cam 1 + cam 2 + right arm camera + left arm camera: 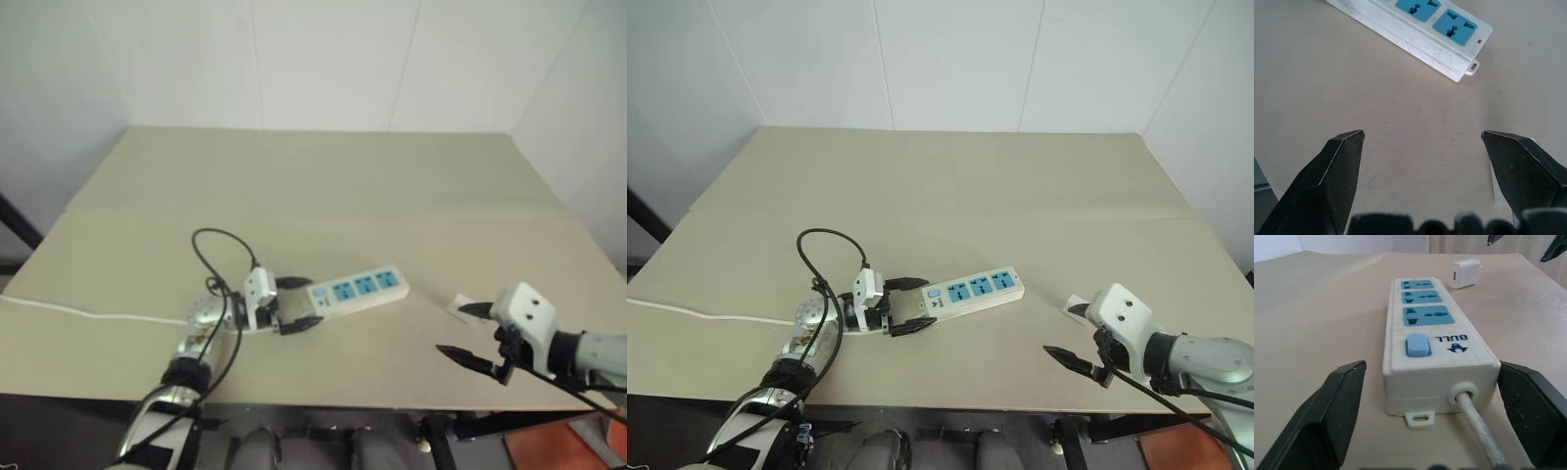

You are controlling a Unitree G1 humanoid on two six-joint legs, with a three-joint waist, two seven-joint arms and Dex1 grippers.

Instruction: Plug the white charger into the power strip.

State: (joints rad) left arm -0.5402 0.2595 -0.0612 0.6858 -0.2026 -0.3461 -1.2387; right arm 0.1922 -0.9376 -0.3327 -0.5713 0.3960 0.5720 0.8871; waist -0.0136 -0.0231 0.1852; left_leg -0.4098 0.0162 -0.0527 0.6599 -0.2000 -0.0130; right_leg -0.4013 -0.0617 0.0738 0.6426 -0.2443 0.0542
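Observation:
The power strip [358, 291] lies slanted on the beige table, a white bar with three blue sockets and a blue switch [1417, 345] at its cord end. My left gripper [312, 303] is open and straddles that cord end, one black finger [1317, 421] on each side with a gap to the strip. The white charger [1465, 273] lies on the table just past the strip's far end. My right gripper [451, 329] hovers open beside the charger, its upper fingertip [462, 309] partly covering it, with nothing held.
The strip's white cord [78, 313] runs off to the left over the table. A black cable [220, 245] loops above my left wrist. The table's front edge [392, 403] is close below both grippers. White walls stand behind the table.

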